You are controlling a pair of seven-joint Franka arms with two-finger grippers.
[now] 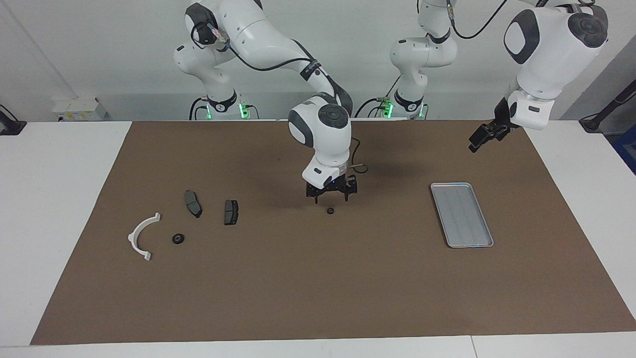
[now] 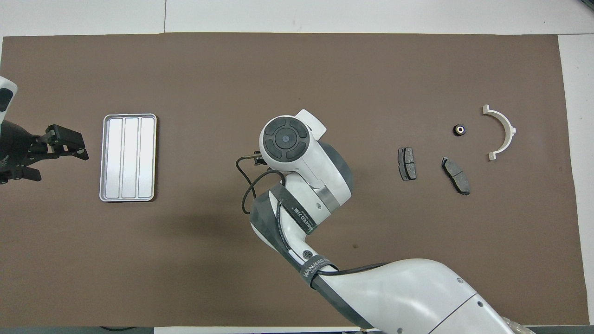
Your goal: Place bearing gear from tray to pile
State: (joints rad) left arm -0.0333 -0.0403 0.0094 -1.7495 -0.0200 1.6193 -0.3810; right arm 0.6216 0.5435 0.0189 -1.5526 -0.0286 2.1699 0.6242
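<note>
A small black bearing gear lies on the brown mat between the tray and the pile; my right arm hides it in the overhead view. My right gripper is open and hangs just over this gear without touching it. A second black bearing gear lies in the pile beside the white semicircular bracket and two dark brake pads. The silver tray holds nothing. My left gripper waits raised beside the tray.
The brown mat covers most of the white table. My right arm stretches over the mat's middle from the robots' end.
</note>
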